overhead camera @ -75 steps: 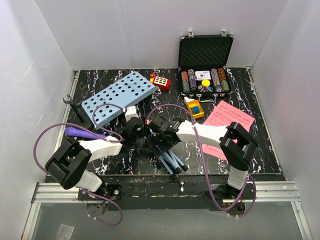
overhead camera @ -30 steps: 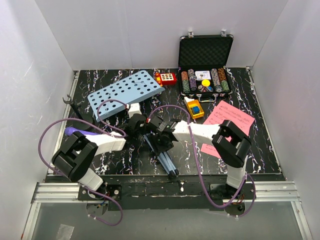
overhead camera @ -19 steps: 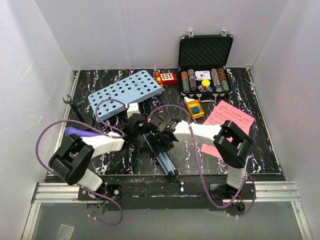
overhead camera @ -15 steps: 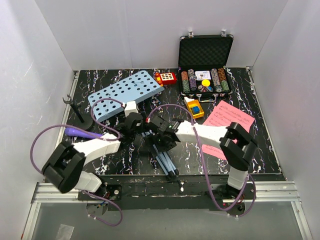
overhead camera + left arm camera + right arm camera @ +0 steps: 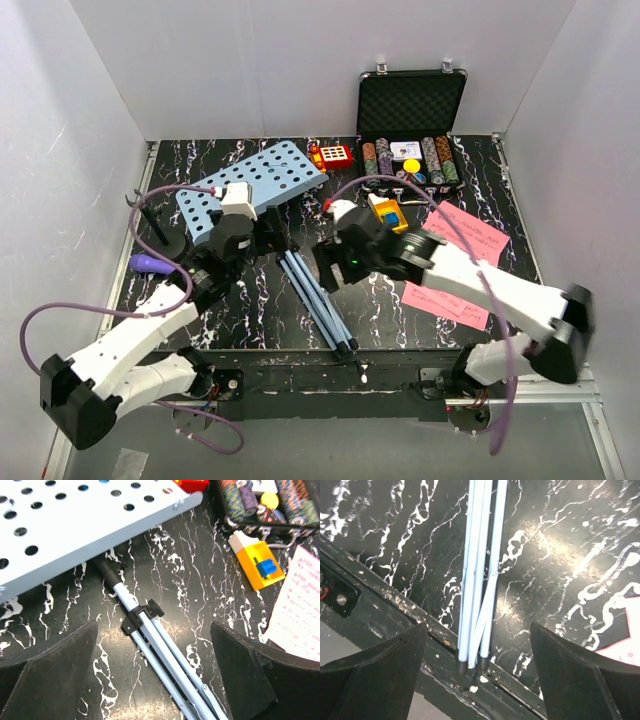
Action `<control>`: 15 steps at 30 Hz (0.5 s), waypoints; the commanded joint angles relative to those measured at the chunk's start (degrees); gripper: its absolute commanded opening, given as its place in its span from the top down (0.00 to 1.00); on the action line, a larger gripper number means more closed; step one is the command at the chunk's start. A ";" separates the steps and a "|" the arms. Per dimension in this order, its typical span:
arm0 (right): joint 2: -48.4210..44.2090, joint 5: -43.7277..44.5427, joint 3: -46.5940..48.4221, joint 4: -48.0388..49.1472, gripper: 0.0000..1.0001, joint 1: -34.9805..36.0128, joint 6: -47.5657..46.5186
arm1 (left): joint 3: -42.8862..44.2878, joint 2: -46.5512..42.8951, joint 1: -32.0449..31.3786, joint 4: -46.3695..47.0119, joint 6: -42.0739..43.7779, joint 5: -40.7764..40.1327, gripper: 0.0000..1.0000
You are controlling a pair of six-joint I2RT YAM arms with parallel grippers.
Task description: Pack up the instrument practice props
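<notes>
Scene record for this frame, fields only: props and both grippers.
stand: light-blue perforated music stand lying flat, tripod legs folded together
pages: pink sheet-music pages loose, right side
mic: purple microphone lying far left
mic stand: thin black mic stand beside purple microphone
left gripper: open, above upper tripod legs
right gripper: open, above ends of tripod legs

A black table (image 5: 480, 170) veined with white marbling is filling the middle, and plain white panels are closing it in: a back wall (image 5: 300, 70), a left wall (image 5: 60, 150) and a right wall (image 5: 585, 150). Even light is glinting off the glossy top, while an aluminium rail (image 5: 560, 385) is running along the near edge above a grey floor (image 5: 350, 450).
</notes>
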 commanded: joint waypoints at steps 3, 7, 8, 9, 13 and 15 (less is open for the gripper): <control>-23.66 7.29 -14.70 9.72 0.09 -0.01 -4.40 | 9.31 -7.65 -0.50 -19.59 3.85 -4.17 0.02; -37.12 9.49 -24.99 17.38 0.09 -0.09 -4.32 | 11.86 -9.85 -0.42 -26.54 0.78 -8.31 0.02; -39.84 10.19 -26.67 18.61 0.09 -0.09 -4.32 | 12.39 -10.12 -0.33 -28.12 -0.88 -9.01 0.02; -41.87 10.63 -28.34 19.49 0.09 -0.09 -4.32 | 12.31 -10.21 -0.41 -29.01 -1.94 -10.06 0.02; -47.33 13.70 -30.03 20.21 0.08 -0.09 -5.11 | 12.49 -9.60 -0.41 -36.46 -10.63 -11.74 0.02; -48.22 15.64 -29.77 19.33 0.08 -0.01 -5.55 | 12.57 -8.63 -0.41 -39.81 -13.19 -11.83 0.02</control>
